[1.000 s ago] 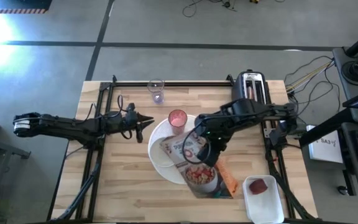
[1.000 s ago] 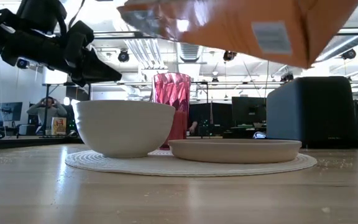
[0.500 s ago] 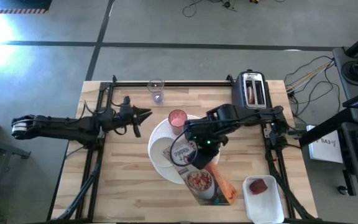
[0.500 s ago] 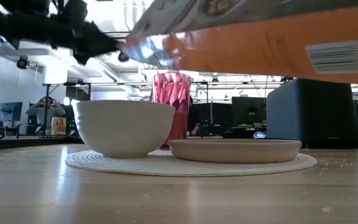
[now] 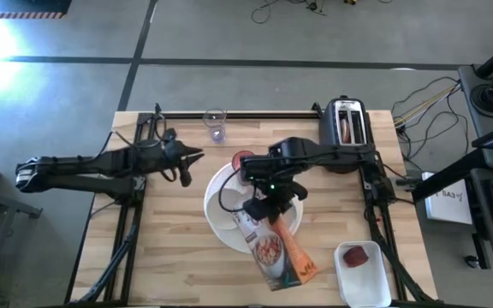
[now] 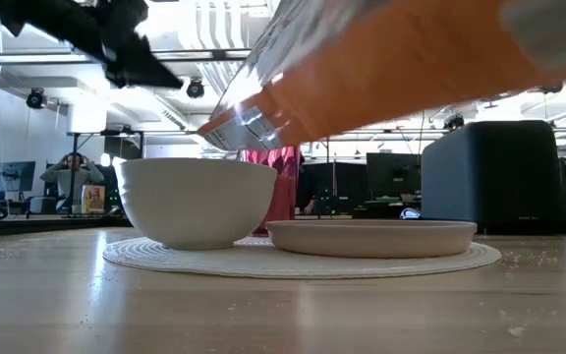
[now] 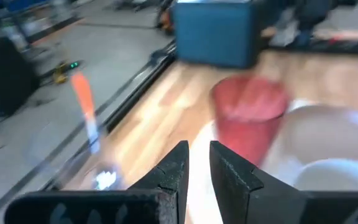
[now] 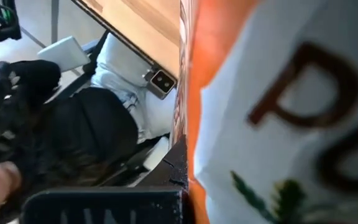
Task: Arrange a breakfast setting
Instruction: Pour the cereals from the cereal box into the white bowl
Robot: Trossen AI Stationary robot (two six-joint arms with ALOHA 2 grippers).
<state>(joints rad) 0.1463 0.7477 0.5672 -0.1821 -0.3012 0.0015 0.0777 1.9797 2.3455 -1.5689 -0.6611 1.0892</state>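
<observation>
1. high view: placemat [image 5: 214, 224] mid-table already carries white bowl [image 5: 231, 197], grey plate [image 5: 291, 210] and pink tumbler [image 5: 243, 160].
2. right gripper [image 5: 268, 208] clamps a cereal box [image 5: 279, 248], tilted over the bowl — pouring seems underway.
3. left gripper [image 5: 193, 155] hovers nearby, fingers narrow, empty — spoon, bagel unseen.

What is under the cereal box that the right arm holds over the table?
Under the tilted cereal box lie the round placemat, the white bowl and the grey plate. From above, the box covers part of the plate, and much of the bowl's inside stays visible.
</observation>
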